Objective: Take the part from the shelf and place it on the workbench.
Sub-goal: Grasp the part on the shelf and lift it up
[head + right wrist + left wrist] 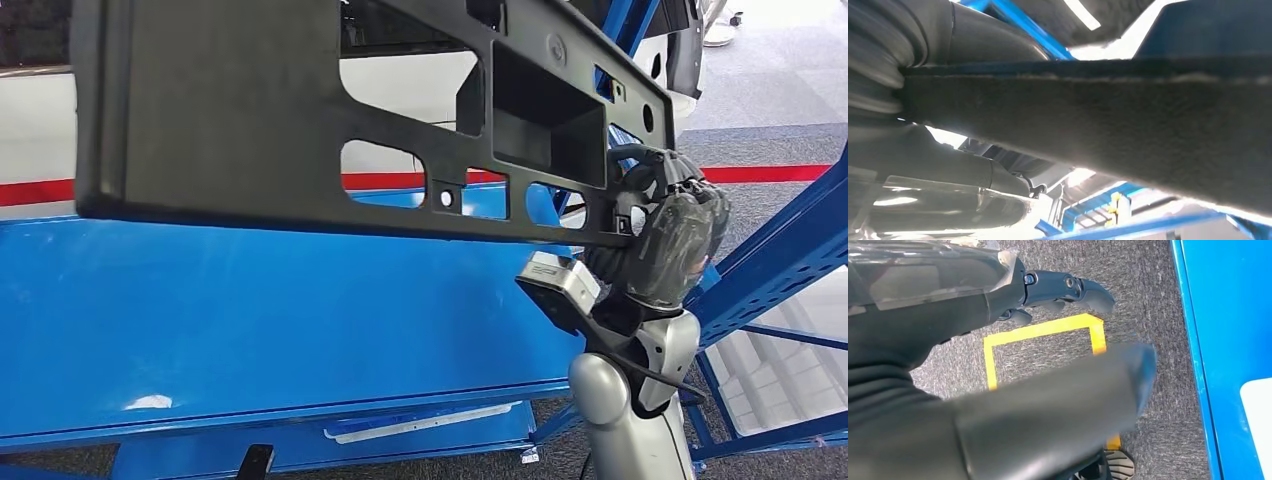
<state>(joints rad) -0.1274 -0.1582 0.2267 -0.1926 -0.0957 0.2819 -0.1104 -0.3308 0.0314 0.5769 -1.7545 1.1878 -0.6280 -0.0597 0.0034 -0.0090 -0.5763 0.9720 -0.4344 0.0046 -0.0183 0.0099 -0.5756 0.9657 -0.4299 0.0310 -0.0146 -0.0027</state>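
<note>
Blue desk (200,320) fills the lower head view, glossy top, grey carpet (770,95) beyond it with a red floor stripe (770,173) running across. Blue shelf (790,260) frame angles in at the right edge.

Part (250,110): long black plastic panel with several cutouts and a recessed pocket, held up in the air above the desk, tilted, near end big in the head view, not touching the desk surface.

Right hand (670,225) holds the part at its far right end. Fingers (650,170) wrap over the panel's lower edge bar, thumb side underneath. Right wrist view: the part's edge (1108,125) runs straight across the frame, clamped between thumb (988,40) on one side and fingers (948,172) on the other. Blue shelf beams blurred behind.

Left hand (998,365) hangs beside the desk, nothing in it. Left wrist view: dark fingers (1068,287) extended and apart from the thick grey thumb (1058,405), hand spread over grey carpet. Yellow tape (1040,330) rectangle marked on the floor under the hand; blue desk edge (1198,365) runs along one side of that view.
</note>
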